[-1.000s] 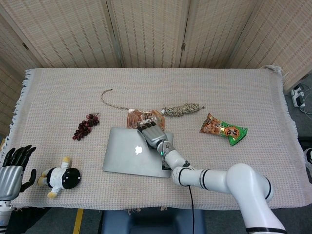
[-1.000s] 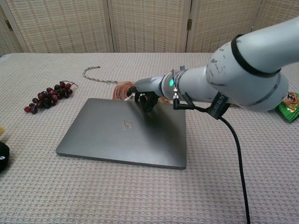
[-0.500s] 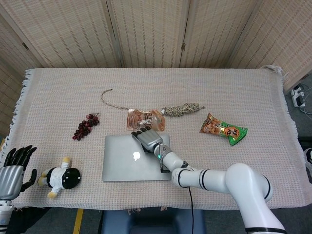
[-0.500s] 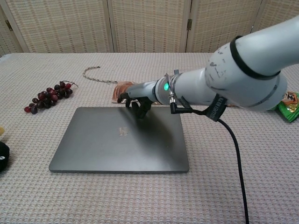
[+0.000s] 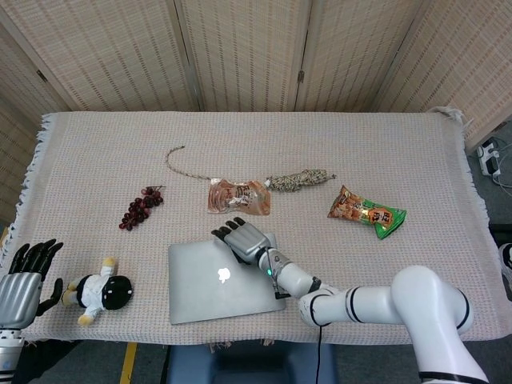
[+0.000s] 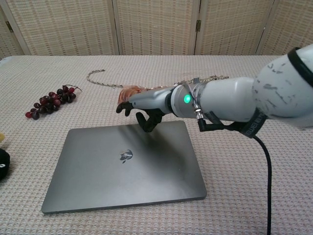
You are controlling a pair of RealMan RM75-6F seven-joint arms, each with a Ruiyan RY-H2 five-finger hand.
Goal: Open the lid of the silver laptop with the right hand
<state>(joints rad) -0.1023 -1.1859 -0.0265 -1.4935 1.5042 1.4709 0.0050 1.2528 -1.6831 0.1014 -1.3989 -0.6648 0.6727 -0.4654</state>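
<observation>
The right hand (image 6: pixel 142 108), fingers spread and grasping nothing, sits over the closed silver laptop (image 6: pixel 124 165)'s far edge; pushing could slide it off the desk (image 5: pixel 400 152).

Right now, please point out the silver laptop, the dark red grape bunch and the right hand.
silver laptop (image 6: pixel 122 171), chest view, lid centre.
dark red grape bunch (image 5: pixel 141 206), head view, cluster middle.
right hand (image 5: pixel 244 238), head view, back of hand.
</observation>
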